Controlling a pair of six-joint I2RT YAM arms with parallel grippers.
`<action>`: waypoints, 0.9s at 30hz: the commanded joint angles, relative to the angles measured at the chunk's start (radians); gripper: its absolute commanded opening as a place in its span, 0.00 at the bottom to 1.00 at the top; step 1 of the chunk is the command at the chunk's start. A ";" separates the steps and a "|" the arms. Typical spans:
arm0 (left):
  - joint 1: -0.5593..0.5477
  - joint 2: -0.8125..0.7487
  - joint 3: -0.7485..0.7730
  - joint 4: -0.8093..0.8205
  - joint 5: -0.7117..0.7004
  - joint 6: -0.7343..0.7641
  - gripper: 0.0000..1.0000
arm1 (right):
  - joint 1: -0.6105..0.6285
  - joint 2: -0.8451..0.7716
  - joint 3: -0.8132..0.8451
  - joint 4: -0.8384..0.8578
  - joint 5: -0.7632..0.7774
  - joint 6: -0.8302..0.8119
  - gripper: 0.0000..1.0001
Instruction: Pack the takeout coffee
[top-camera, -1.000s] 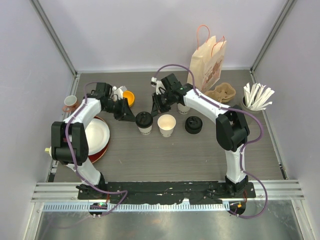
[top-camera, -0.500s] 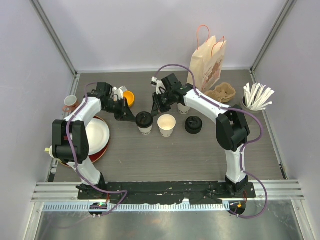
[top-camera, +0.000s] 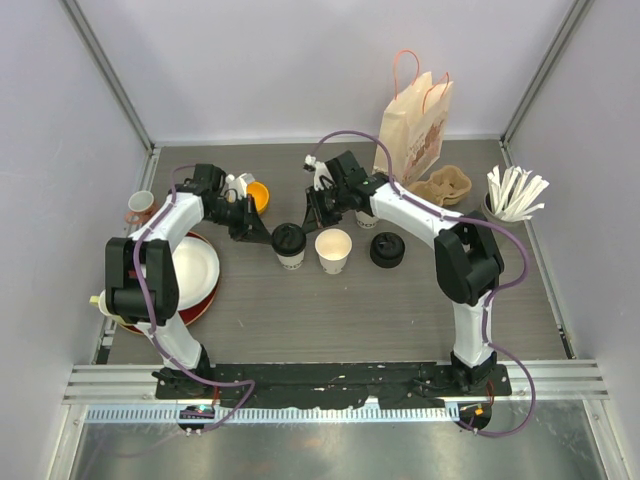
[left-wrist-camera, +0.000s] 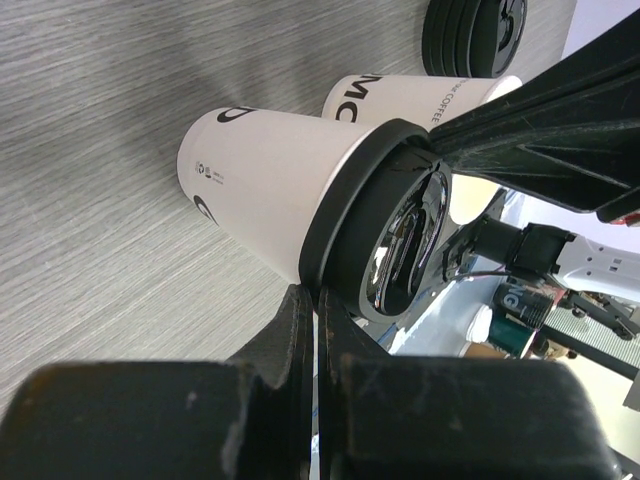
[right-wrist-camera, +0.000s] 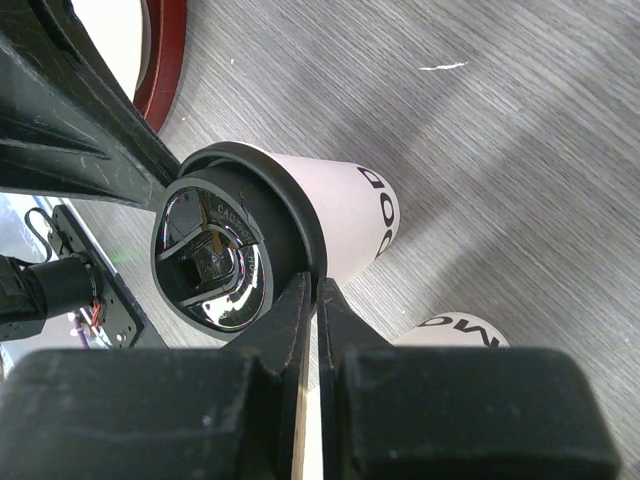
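Observation:
A white paper cup with a black lid (top-camera: 289, 243) stands mid-table. It also shows in the left wrist view (left-wrist-camera: 265, 195) and the right wrist view (right-wrist-camera: 345, 210). A second white cup (top-camera: 333, 250) stands open, without a lid, just to its right. A stack of black lids (top-camera: 387, 249) lies further right. My left gripper (top-camera: 268, 236) is shut, its tips (left-wrist-camera: 315, 300) against the lid's left rim. My right gripper (top-camera: 303, 222) is shut, its tips (right-wrist-camera: 312, 285) against the lid's far-right rim. Neither gripper holds anything.
A paper bag (top-camera: 415, 125) stands at the back, with a brown cup carrier (top-camera: 445, 185) and a holder of white sticks (top-camera: 515, 192) to its right. A white plate on a red one (top-camera: 195, 275), a pink cup (top-camera: 140, 207) and an orange cup (top-camera: 257, 195) are at the left.
Both shut grippers have stayed in place at the lidded cup's rim. The cups have not moved.

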 joint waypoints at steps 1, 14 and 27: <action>-0.016 0.053 -0.040 0.024 -0.198 0.086 0.00 | 0.010 0.110 -0.101 -0.068 0.181 -0.049 0.01; -0.032 0.016 -0.049 0.033 -0.260 0.090 0.00 | 0.010 0.104 -0.092 -0.076 0.204 -0.063 0.01; -0.039 -0.065 -0.013 0.054 -0.220 0.107 0.01 | 0.016 0.073 -0.095 -0.056 0.178 -0.060 0.01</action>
